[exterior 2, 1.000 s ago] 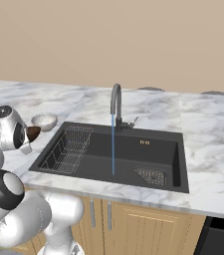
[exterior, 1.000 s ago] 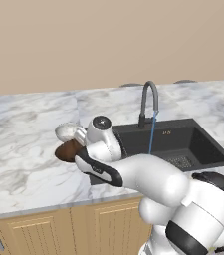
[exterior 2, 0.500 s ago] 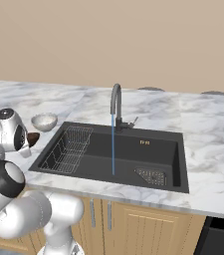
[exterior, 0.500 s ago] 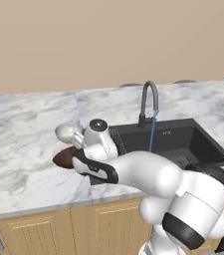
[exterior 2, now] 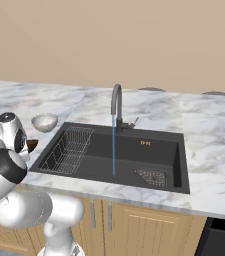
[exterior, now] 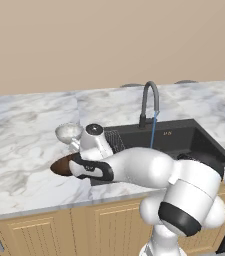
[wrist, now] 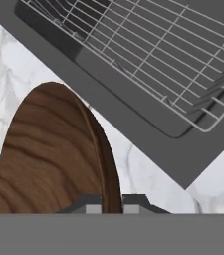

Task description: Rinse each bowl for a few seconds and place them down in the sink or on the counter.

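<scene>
The dark brown wood-grain bowl [exterior: 60, 167] is left of the sink [exterior: 184, 140], over the marble counter [exterior: 24, 125]. My gripper [exterior: 75, 164] is shut on its near rim. In the hand view the bowl [wrist: 49, 154] appears tilted, its rim pinched between my fingertips [wrist: 92, 203]. From the right base camera just a sliver of this bowl [exterior 2: 31, 145] peeks past my arm. The white-grey speckled bowl [exterior: 68, 132] [exterior 2: 44, 121] sits upright on the counter just behind it, apart from the gripper. Water runs from the faucet [exterior 2: 116, 105] into the basin [exterior 2: 114, 155].
A wire rack [exterior 2: 69, 149] [wrist: 148, 55] fills the left part of the basin, right beside the brown bowl. A strainer insert [exterior 2: 150, 175] lies at the basin's front right. Open marble stretches left [exterior: 14, 150] and right of the sink [exterior 2: 214, 145].
The hand and the brown bowl have shifted toward the counter's front edge, a little away from the speckled bowl. Water keeps running; the speckled bowl has stayed put.
</scene>
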